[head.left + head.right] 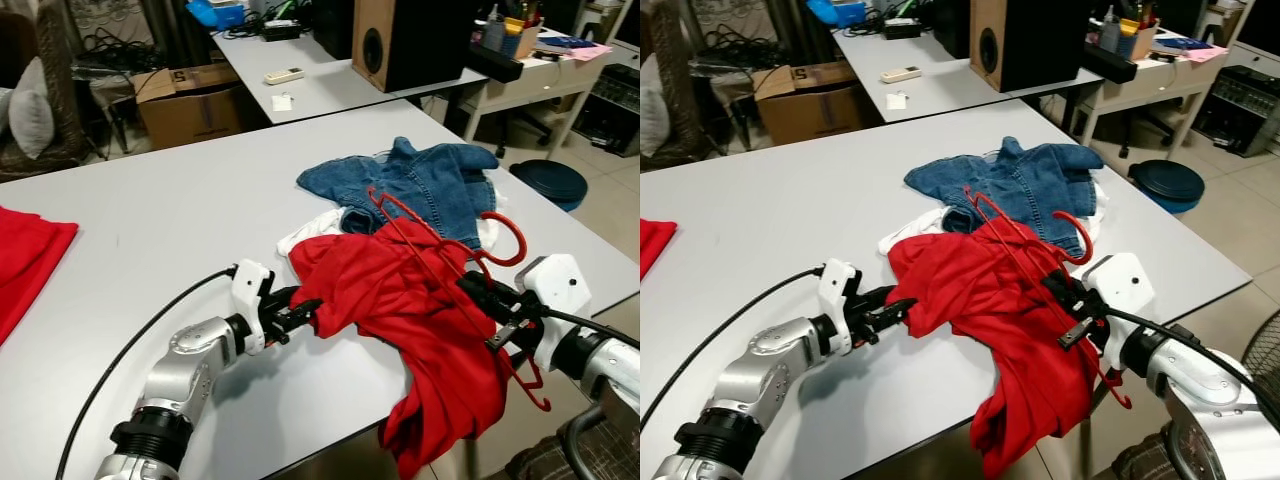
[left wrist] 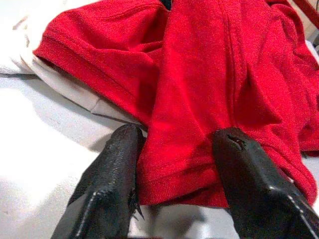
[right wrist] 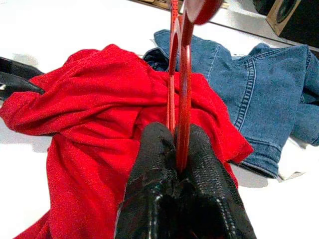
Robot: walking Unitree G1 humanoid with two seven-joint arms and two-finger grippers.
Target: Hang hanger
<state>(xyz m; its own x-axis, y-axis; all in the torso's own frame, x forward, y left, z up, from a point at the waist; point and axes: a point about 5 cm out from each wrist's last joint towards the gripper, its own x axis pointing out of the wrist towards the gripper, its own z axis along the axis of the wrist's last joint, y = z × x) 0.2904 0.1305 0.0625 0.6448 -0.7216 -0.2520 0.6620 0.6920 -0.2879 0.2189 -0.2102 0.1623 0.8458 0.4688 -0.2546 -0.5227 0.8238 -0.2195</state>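
Beside the shirt (image 1: 420,300), I had the right end effector (image 1: 482,290) clamping the hanger (image 3: 180,89); the left end effector (image 2: 172,167) straddled its hem, unclenched, to spread it.

I think it is a workroom or lab: I see grey work tables (image 1: 150,230), a big speaker (image 1: 405,40), a cardboard box (image 1: 190,100) and tangled cables (image 1: 110,45).
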